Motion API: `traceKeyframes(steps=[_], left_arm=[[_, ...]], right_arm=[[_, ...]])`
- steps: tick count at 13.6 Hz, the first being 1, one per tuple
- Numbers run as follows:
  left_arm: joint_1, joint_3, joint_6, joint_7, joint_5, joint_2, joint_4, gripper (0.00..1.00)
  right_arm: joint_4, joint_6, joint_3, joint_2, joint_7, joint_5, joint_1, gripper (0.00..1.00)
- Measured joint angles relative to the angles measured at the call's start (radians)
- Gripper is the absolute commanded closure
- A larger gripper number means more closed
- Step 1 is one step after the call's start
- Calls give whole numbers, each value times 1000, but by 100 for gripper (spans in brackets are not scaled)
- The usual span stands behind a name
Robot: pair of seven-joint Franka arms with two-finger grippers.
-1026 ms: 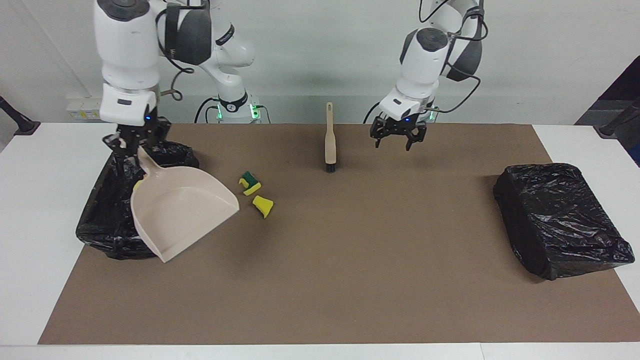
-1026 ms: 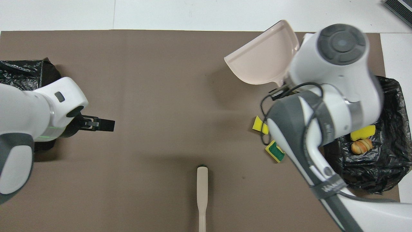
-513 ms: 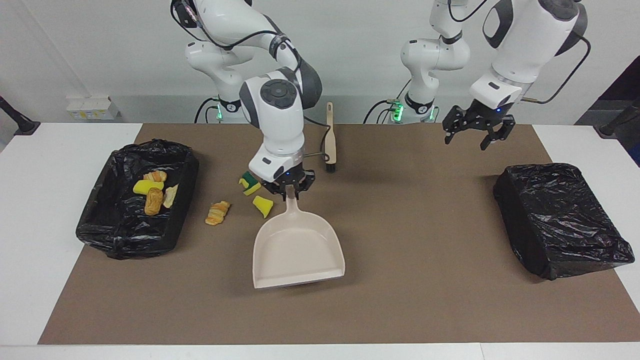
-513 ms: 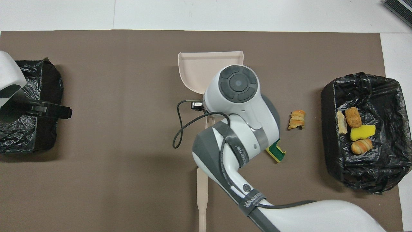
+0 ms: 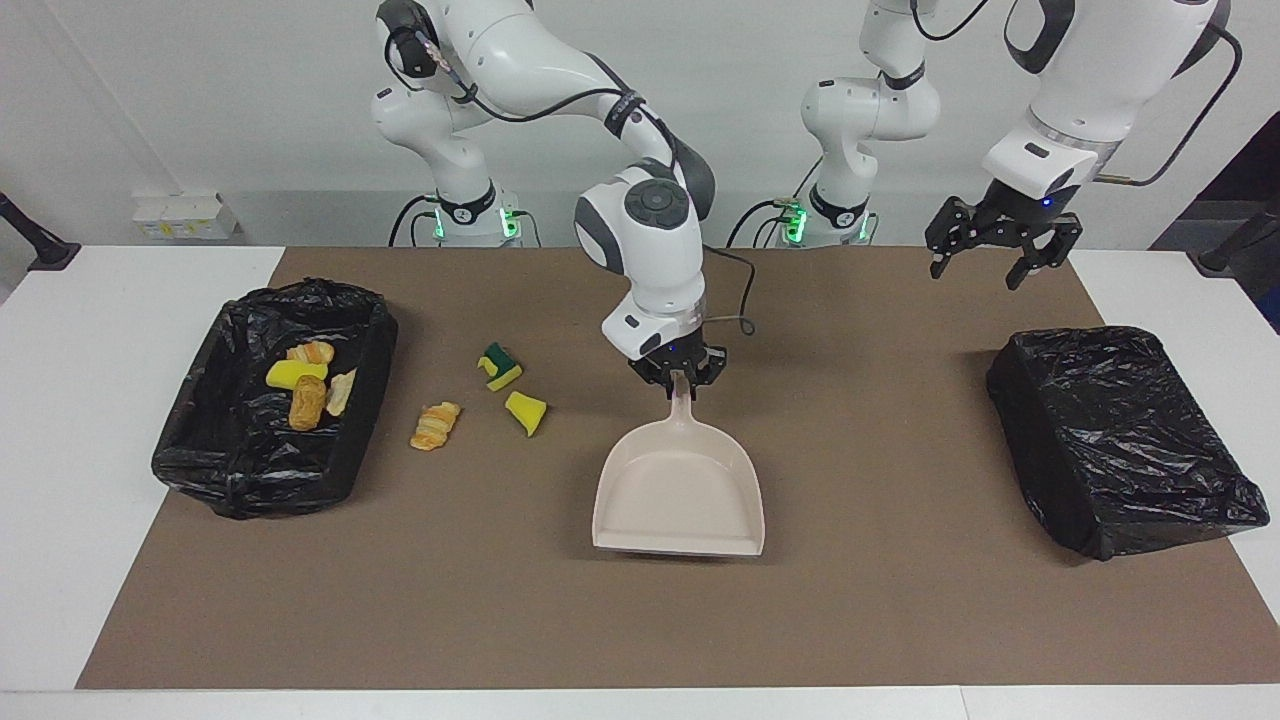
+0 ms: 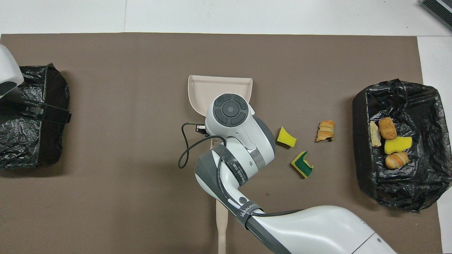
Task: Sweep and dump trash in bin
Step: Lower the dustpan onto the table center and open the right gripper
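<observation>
Three trash scraps (image 5: 436,426) on mat: yellow, green-topped, striped.

The dustpan (image 5: 680,490) looks like smooth beige plastic with a soft sheen. Both bins (image 5: 270,400) are lined with crinkled, glossy black plastic film. A matt brown sheet (image 5: 640,620), paper or card by its look, covers the smooth white worktop (image 5: 60,400). The sponge chunks (image 5: 527,411) look porous and matt. The arms' (image 5: 650,230) shells are glossy white plastic.
</observation>
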Motion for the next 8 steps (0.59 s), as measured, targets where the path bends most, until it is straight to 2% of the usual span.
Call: traceKeyframes(steps=[5,8], left_arm=[[0,-11,-12,7,0,-2,9,0],[0,-12,-16,7,0,-5,9,0]], right_arm=[[-7,-62,7,-21,32,1,39,0],[-20,-144,7,-111,93,4,48,0]])
